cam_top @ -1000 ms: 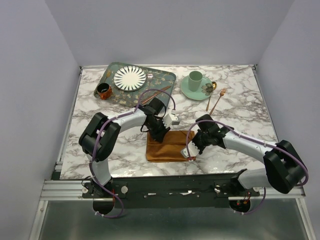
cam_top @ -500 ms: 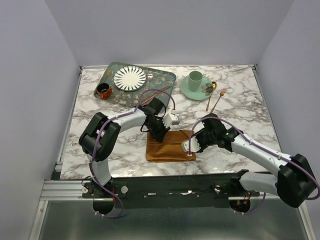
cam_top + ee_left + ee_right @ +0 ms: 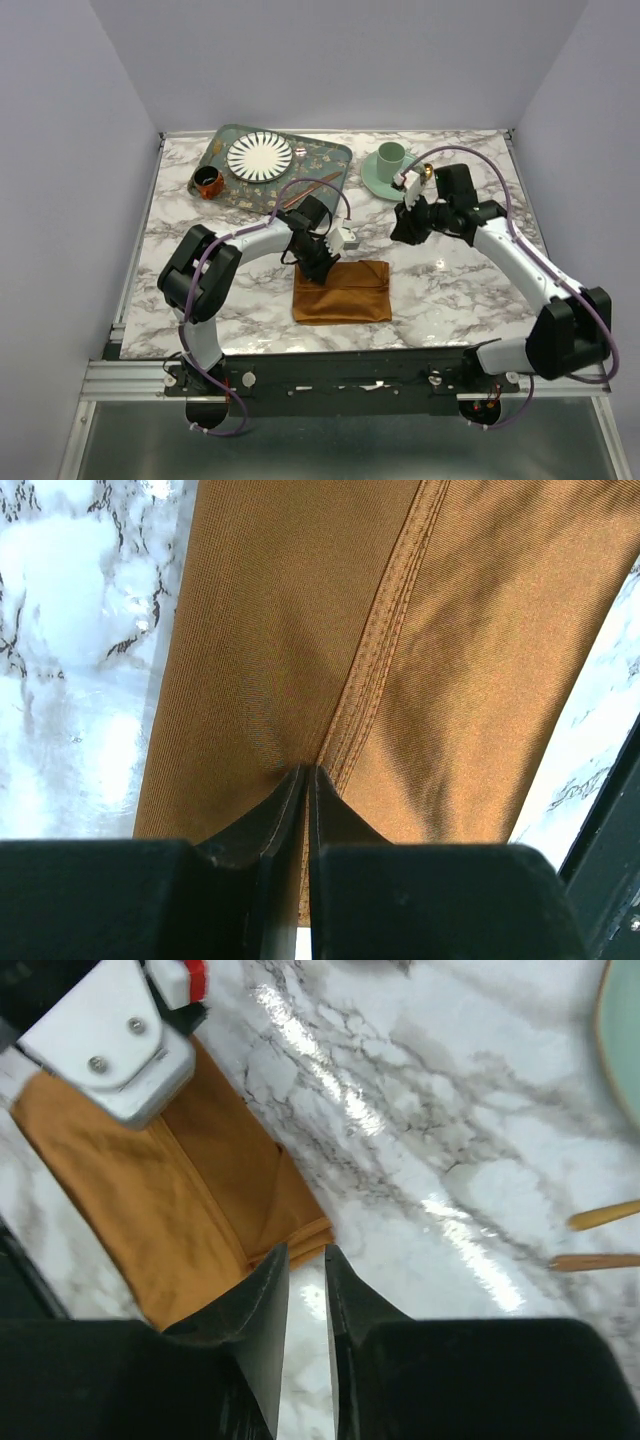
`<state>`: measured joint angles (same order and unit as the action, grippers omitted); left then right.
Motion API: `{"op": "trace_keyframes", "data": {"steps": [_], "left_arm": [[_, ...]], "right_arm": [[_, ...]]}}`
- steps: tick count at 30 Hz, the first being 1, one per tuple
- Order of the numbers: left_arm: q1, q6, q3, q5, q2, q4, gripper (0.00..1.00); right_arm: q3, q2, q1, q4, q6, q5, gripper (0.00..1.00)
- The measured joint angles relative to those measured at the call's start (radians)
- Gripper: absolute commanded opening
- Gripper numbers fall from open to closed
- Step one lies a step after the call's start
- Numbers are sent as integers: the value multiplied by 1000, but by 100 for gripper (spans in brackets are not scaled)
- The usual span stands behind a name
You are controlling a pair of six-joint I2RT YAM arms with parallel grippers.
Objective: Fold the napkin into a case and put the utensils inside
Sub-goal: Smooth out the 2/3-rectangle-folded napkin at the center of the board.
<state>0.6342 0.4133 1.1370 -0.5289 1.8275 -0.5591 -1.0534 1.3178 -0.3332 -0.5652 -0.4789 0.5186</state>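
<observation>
The napkin is lying as a folded rust-orange rectangle just below the centre of the overhead frame. It is looking wider than a narrow case should be, so I am judging the folding unfinished.

The left gripper is sitting at the napkin's upper left corner with its jaws drawn together. Its tips are bearing on the stitched hem, and the cloth is puckering around them. From the wrist view it is hard to say whether a pinch of fabric is caught or merely pressed. If fabric is caught, any lift or sideways pull here is likely to drag the layers and spring the fold open.

The right gripper is hanging over bare marble to the upper right of the napkin. Its fingers are parted only a sliver and holding nothing.

Two copper handles of the utensils are showing at the right edge of its wrist view. A third piece is lying on the green tray in the upper left.

Those handles are lying thin and flat on the glossy table. A grasp with jaws this narrow is risking a skid, or a nudge toward the mint saucer just beside them.

Loading utensils into a loosely folded pouch is also risking unfolding it.
</observation>
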Motion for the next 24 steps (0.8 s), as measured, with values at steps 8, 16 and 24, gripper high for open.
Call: {"op": "trace_keyframes", "data": {"steps": [8,16,24], "left_arm": [[0,0,-5,-5,0,4,15],[0,-3,-27,-9,-14,27,15],[-1,-14,-27,-9,-13,28,22]], "right_arm": [[-14,209,40,49,443,186,24],[32,399,40,145,647,316,22],[84,535,43,163,715,324,20]]}}
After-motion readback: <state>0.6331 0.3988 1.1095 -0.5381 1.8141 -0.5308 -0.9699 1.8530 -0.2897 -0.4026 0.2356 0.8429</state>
